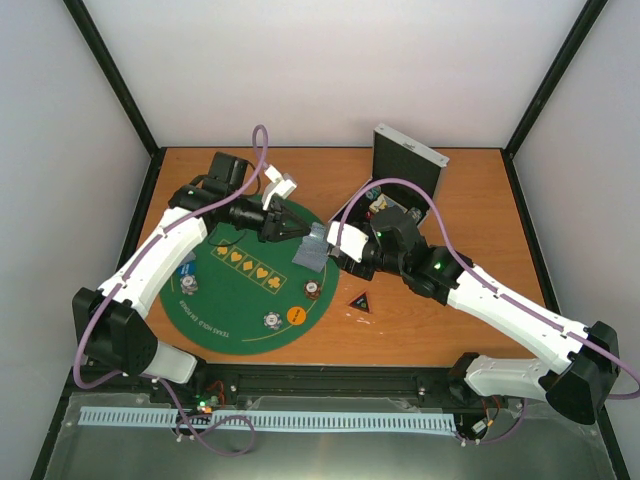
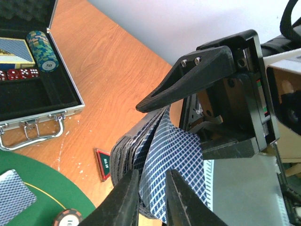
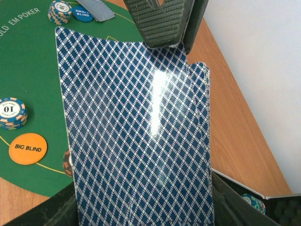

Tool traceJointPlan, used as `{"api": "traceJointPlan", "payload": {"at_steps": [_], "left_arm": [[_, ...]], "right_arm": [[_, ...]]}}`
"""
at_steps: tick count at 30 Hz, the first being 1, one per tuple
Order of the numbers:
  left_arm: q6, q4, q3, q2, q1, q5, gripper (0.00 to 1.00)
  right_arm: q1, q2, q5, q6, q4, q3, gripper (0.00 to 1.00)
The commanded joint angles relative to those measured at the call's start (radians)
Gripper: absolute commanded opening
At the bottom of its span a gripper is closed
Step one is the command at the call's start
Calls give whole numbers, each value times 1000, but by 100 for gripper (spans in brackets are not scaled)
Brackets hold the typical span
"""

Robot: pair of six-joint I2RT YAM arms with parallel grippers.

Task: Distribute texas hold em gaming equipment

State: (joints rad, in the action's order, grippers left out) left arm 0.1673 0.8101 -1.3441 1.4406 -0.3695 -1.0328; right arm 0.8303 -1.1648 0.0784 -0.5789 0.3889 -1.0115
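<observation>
We see the deck (image 3: 136, 141) of blue-checked cards clamped flat between the two fingers of the right gripper (image 1: 322, 248), over the far right edge of the green mat (image 1: 230, 300). The top card (image 2: 176, 155) sits out of line with the rest and reaches toward the left gripper (image 2: 151, 175). That gripper's fingers stand a narrow gap apart with the card showing between them. We cannot tell whether they pinch it or only bracket it.

On the mat just near of the deck lies a reddish chip (image 1: 315, 288). Nearer still, the orange disc (image 3: 28, 148) marked BIG BLIND lies just beside a chip stack (image 3: 11, 112) marked 10. Across the mat at its left edge we find another chip pile (image 3: 60, 12), a small disc (image 3: 83, 15) marked SMALL BLIND touching it, and a single card (image 3: 96, 8) face down beside that.

The black triangular marker (image 1: 360, 301) lies on the bare wooden surface (image 1: 470, 200), just right of the mat and near of the right gripper. At the far side of the surface the silver case (image 1: 405, 165) stands open with its lid upright. Its black tray holds a roll of chips (image 2: 41, 49) and a row of red dice (image 2: 19, 74).
</observation>
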Motion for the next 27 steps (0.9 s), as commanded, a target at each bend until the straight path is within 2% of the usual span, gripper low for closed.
{"api": "traceJointPlan", "payload": {"at_steps": [1, 3, 5, 12, 23, 25, 27], "left_arm": [[12, 4, -8, -1, -6, -41, 15], [17, 8, -2, 1, -6, -52, 10], [25, 15, -3, 0, -6, -58, 1], [59, 52, -39, -6, -3, -14, 1], [52, 36, -3, -22, 1, 25, 1], [49, 30, 7, -24, 1, 24, 20], [46, 25, 16, -26, 1, 16, 31]], "right_arm": [[6, 18, -11, 9, -16, 10, 52], [5, 20, -12, 11, -15, 9, 52], [6, 24, -15, 12, -15, 9, 52], [6, 32, -30, 9, -8, 12, 52], [6, 42, -30, 11, -1, 13, 52], [6, 43, -26, 13, 0, 11, 52], [6, 43, -26, 14, 0, 10, 52]]}}
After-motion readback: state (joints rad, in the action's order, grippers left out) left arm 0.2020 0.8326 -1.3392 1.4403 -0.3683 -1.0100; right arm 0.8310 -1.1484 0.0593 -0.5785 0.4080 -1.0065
